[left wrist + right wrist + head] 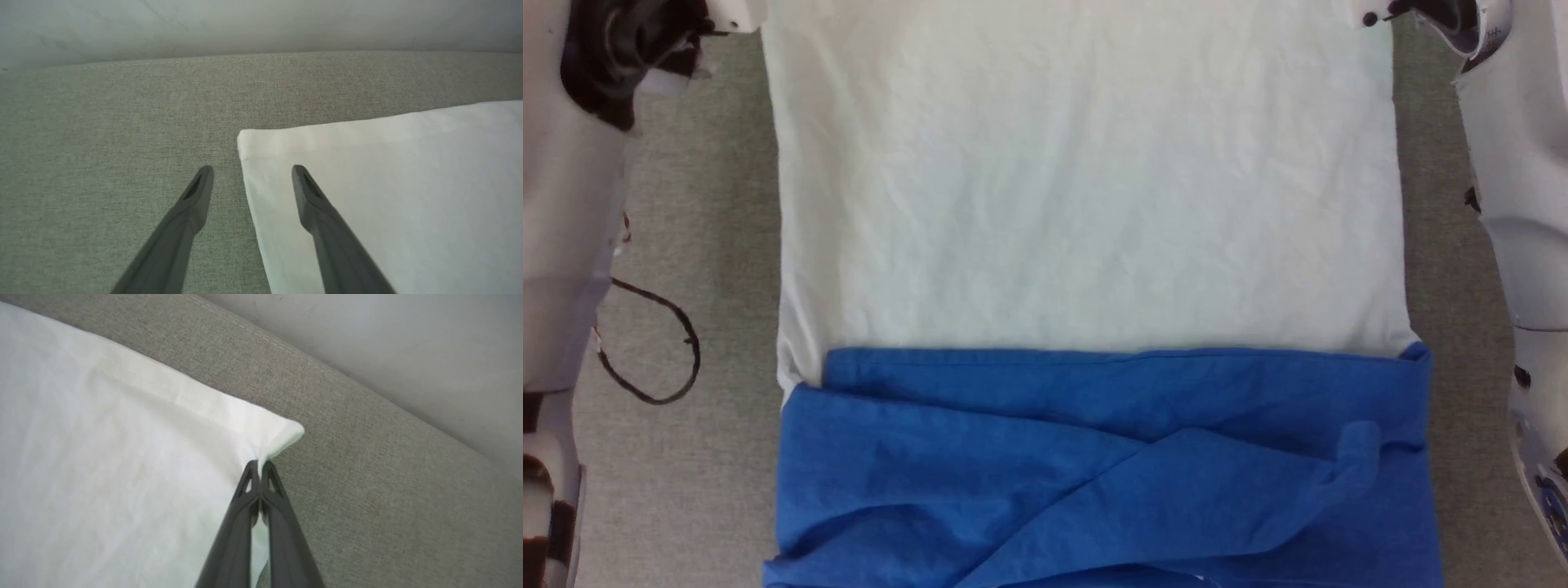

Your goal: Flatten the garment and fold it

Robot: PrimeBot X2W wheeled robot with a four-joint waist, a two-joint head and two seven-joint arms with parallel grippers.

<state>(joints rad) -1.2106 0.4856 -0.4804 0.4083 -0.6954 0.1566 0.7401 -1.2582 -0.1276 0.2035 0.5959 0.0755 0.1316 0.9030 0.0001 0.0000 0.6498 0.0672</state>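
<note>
Head view: soft white cotton garment (1086, 204) lies flat, mid-table, on a table (711, 457) covered in grey-green woven cloth. Its bright blue sleeves (1094, 457) are folded across each other over the near part. Pale forearms flank it, left (564, 245) and right (1519, 204). A thin black cable loop (690, 343) hangs by the left one.

Left wrist view: left gripper (252, 169) jaws spread wide, straddling the garment's side edge at a far corner, one finger over bare cloth, the other over white fabric (388, 183). Contact unclear.

Right wrist view: right gripper (260, 464) jaws closed, pinching the other far hem corner (282, 437); fabric puckers at the tips, close to the table's stitched far edge (261, 335).
</note>
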